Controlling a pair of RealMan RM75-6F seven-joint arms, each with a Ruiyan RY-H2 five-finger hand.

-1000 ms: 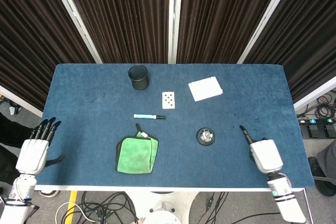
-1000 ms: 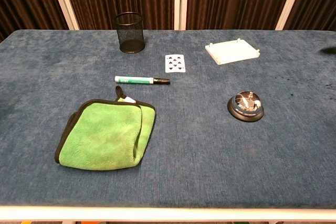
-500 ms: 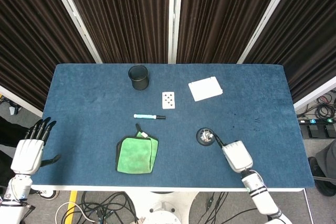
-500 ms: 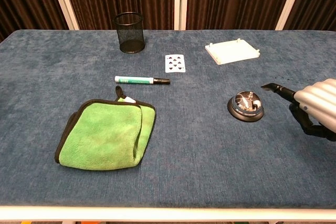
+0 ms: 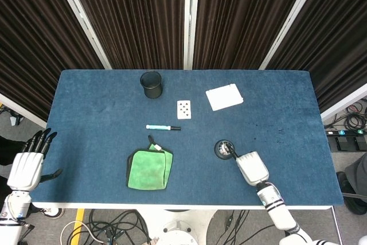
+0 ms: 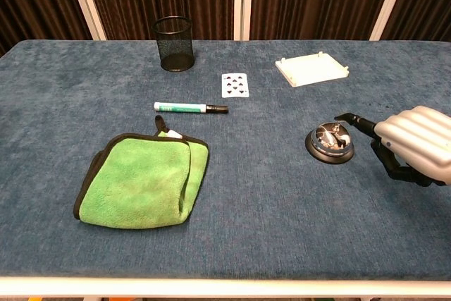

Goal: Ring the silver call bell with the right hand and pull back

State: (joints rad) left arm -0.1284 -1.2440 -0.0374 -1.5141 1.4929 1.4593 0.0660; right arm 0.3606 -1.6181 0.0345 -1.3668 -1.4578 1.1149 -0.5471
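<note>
The silver call bell (image 5: 223, 148) sits on its black base on the blue table, right of centre, and the chest view shows the bell (image 6: 330, 143) too. My right hand (image 5: 252, 167) lies just right of and nearer than the bell. In the chest view the right hand (image 6: 412, 147) has one finger (image 6: 354, 119) stretched out, its black tip just over the bell's top right. The other fingers are curled in, holding nothing. Whether the tip touches the bell cannot be told. My left hand (image 5: 27, 166) hangs off the table's left edge with its fingers spread.
A green cloth (image 5: 149, 168) lies folded at the front, with a marker (image 5: 163, 127) just behind it. Further back are a playing card (image 5: 183, 109), a black mesh cup (image 5: 151, 84) and a white flat box (image 5: 224, 96).
My right hand has travelled left across the table from the right side to the bell, its outstretched finger now reaching over the bell. The left hand drifted slightly outward and lower.
</note>
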